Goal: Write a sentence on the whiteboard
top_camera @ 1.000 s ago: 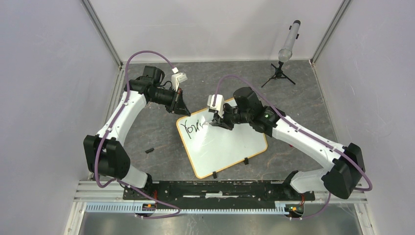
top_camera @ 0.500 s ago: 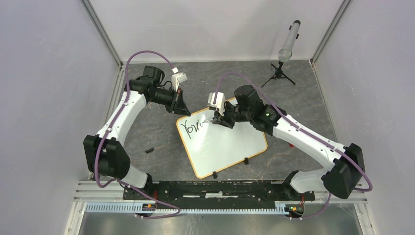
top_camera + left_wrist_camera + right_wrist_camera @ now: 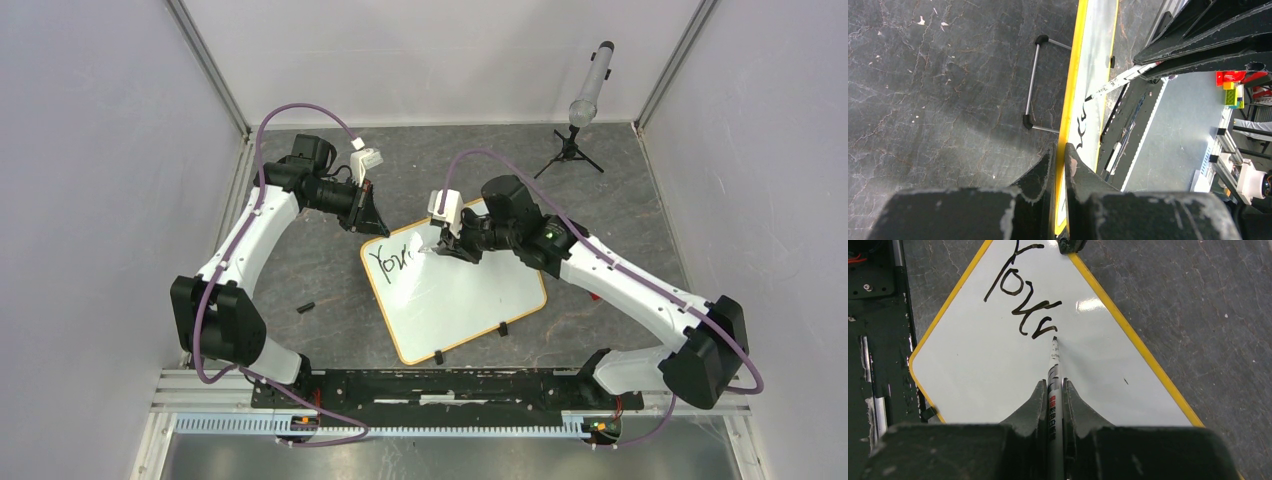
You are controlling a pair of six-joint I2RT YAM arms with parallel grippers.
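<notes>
Board: the board [image 3: 470, 295] sits at mid-table between the two arms, face up and askew to the table's edges. Two black clip feet [image 3: 440, 357] are on its near long edge.
Board axis: the long axis runs left to right, with the right end farther from the arm bases. The left corner points toward the left arm.
Writing: the writing [image 3: 392, 258] is a black scrawl reading roughly "Your". It starts at the board's left corner and slants along the far edge.
Left gripper: the left gripper [image 3: 1059, 150] is clamped on the board's yellow frame near that corner, one finger on each face of the edge.
Right gripper: the right gripper [image 3: 1054, 384] is closed on a marker [image 3: 1053, 357], its barrel pinched between the fingers.
Marker axis: the barrel lies in line with the fingers. Its tip points left toward the writing and touches the board at the end of the last stroke.
Surface: the tabletop [image 3: 640, 190] is dark grey, stone-mottled and flecked with pale chips. A small black piece [image 3: 305, 306] lies left of the board, apart from it.
Room: pale walls stand on three sides, with metal posts at the far corners. A grey cylinder [image 3: 592, 85] on a black tripod stands at the far right. A black rail [image 3: 450, 385] along the near edge carries the arm bases.
</notes>
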